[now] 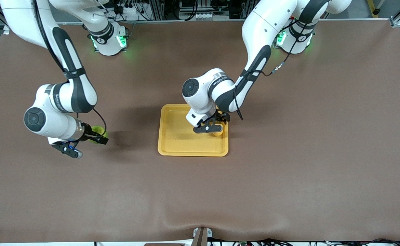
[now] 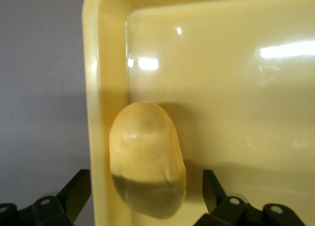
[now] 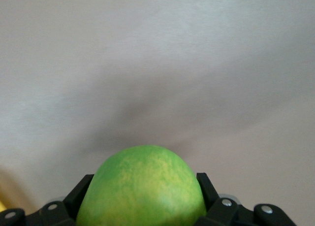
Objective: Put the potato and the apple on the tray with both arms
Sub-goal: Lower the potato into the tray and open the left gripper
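No legible text (none anywhere)

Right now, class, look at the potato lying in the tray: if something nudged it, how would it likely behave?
The potato is oblong and smooth, so it would probably rock or roll sideways rather than tip. It lies against the tray rim, which likely stops it on that side. The open left gripper straddles it without touching, so nothing steadies it.

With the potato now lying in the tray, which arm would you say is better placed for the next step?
Right. The right gripper is shut on the apple, over the table toward its end, ready to carry. The left gripper stands open around the potato on the tray.
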Tool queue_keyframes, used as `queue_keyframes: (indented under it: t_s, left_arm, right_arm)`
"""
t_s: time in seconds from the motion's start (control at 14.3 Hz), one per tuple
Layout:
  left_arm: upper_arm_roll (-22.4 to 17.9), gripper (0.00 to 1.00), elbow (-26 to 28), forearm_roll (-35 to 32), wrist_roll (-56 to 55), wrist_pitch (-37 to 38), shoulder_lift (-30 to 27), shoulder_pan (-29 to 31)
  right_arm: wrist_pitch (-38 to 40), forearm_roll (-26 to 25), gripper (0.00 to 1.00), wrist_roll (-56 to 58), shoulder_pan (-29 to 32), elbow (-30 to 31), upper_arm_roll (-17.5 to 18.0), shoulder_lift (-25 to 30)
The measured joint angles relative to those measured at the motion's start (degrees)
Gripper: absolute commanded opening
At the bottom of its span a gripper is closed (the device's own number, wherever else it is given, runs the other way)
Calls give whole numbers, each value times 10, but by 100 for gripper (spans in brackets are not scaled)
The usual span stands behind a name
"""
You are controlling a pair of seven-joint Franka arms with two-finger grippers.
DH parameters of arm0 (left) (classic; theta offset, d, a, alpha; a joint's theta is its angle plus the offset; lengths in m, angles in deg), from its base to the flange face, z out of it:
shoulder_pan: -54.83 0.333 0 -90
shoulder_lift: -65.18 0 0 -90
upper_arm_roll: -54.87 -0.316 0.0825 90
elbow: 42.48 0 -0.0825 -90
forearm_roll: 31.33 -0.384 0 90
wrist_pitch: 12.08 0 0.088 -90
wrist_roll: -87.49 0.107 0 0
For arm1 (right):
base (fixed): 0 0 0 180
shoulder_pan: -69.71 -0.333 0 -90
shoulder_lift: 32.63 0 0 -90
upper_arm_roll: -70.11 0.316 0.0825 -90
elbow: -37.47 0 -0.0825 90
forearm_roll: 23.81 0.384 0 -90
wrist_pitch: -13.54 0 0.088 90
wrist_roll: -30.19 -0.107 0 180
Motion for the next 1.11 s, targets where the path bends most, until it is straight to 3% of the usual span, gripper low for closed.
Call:
queue_keyframes:
  t_s: [0.42, 1.11]
  left_arm:
    - [-2, 100, -17, 1, 15, 60, -63, 19]
    - [-2, 100, -16, 78, 273, 183, -219, 178]
  right_arm:
    - [1, 23, 0, -99, -46, -44, 1, -17]
    - [0, 27, 0, -314, -124, -159, 39, -112]
